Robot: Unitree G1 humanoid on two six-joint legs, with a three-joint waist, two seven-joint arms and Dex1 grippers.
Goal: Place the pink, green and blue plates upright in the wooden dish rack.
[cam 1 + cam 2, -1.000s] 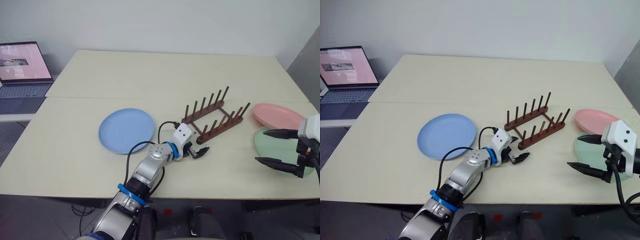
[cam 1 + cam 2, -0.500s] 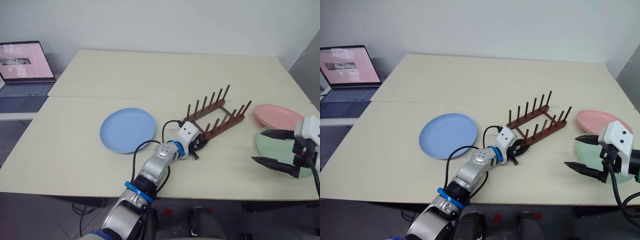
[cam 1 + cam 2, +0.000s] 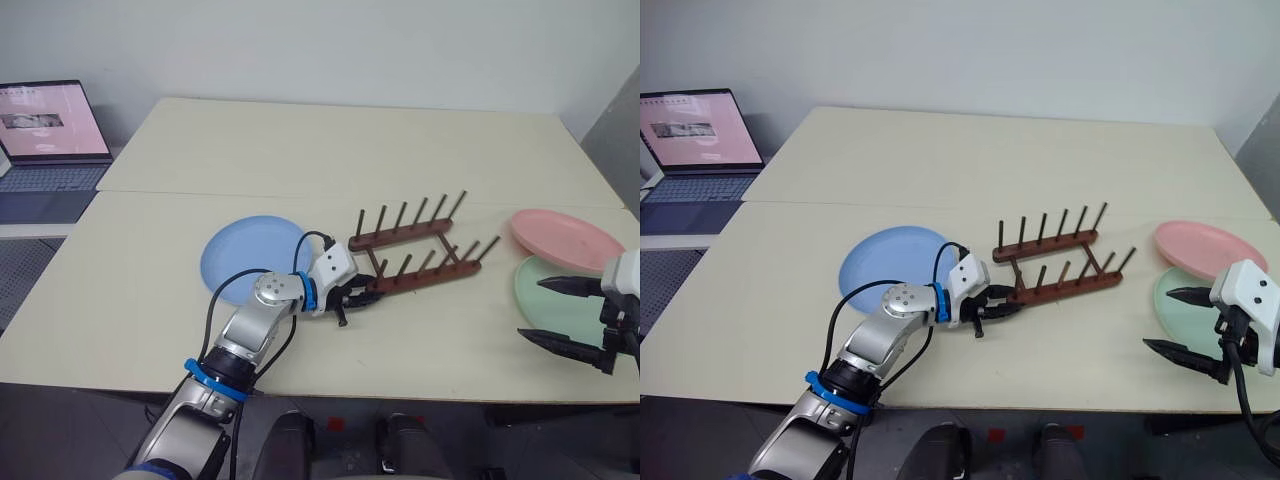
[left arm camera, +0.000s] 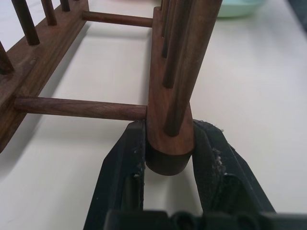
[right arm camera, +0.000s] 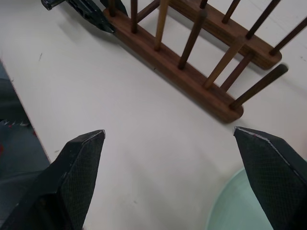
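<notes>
Stretching across the room below a plain pale wall, the cream counter (image 3: 150, 290) is made of two tops butted together along a seam, and an open laptop (image 3: 45, 135) with a pink screen sits on a lower surface off its left end. The small dark brown wooden dish rack (image 3: 415, 252) stands near the counter's middle, pegs upright, its two rails running left to right with the right end angled slightly away from the robot. The left gripper (image 3: 352, 294) pinches the left end of the near rail between its black fingers (image 4: 122, 177). The light blue round plate (image 3: 240, 255) lies flat just left of that arm's wrist. The salmon pink round plate (image 3: 565, 238) and the pale mint green round plate (image 3: 550, 295) lie flat at the right edge, pink beyond green. The right gripper (image 3: 572, 317) hovers over the green plate, fingers spread wide.
</notes>
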